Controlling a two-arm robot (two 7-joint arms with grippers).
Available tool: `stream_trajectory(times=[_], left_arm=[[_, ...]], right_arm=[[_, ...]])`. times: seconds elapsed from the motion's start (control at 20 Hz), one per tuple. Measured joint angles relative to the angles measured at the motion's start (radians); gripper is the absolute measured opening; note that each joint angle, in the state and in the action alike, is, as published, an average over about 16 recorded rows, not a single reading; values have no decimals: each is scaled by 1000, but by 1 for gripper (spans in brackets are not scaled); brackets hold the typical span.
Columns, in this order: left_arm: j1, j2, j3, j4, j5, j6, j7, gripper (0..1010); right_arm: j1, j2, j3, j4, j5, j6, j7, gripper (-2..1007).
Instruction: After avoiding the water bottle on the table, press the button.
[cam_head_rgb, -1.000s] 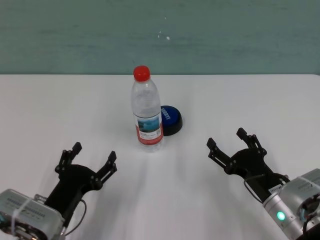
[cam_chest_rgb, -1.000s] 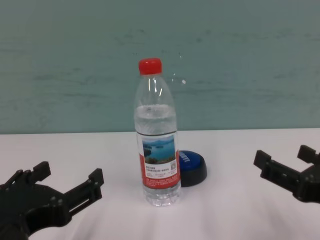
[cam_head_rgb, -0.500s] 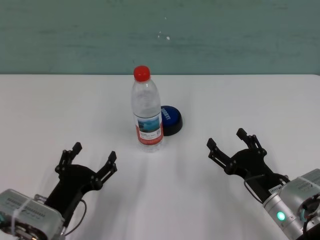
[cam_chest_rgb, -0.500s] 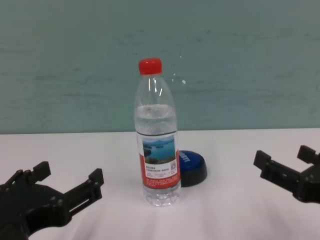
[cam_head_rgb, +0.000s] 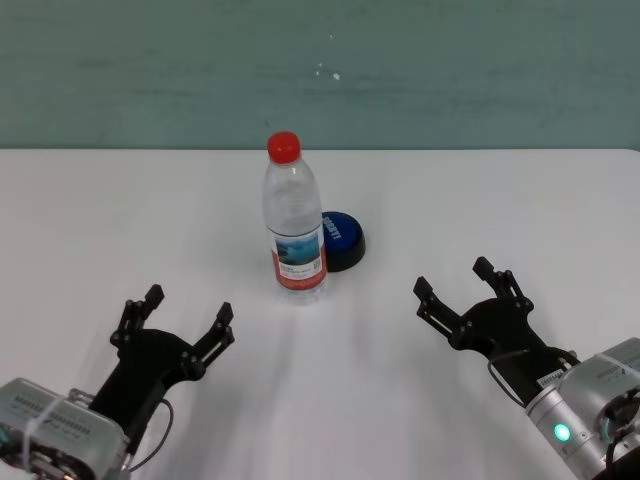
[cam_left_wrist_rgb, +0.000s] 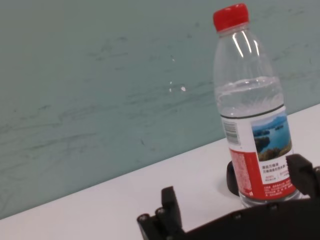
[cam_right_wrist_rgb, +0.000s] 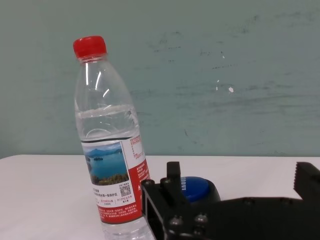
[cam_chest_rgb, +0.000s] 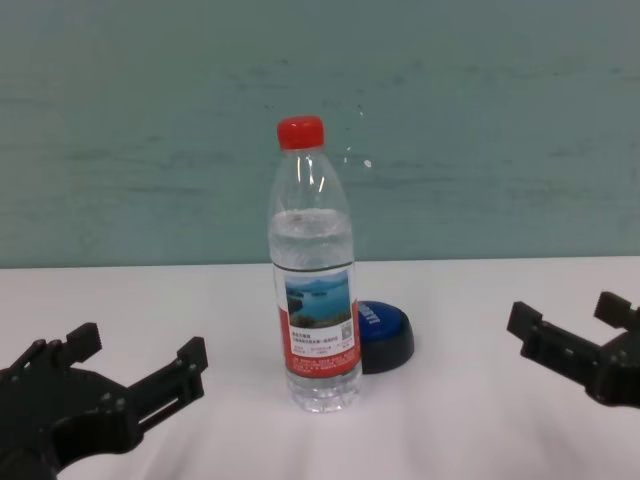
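Nothing yet is done — the button (cam_head_rgb: 340, 238) sits unpressed, tucked just behind the water bottle (cam_head_rgb: 294, 221), well ahead of both sets of fingers. Left gripper (cam_head_rgb: 181, 317) and right gripper (cam_head_rgb: 458, 286) hover with fingers apart, holding nothing.

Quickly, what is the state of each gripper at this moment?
Left gripper: open, holding nothing, low over the table.
Right gripper: open, holding nothing, away from the button.
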Motion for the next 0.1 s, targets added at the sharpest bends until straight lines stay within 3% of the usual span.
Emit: stream_trajectory(times=[0.1], left_arm=[[0,0,0,0,0,0,0,1000]], right_arm=[[0,0,0,0,0,0,0,1004]])
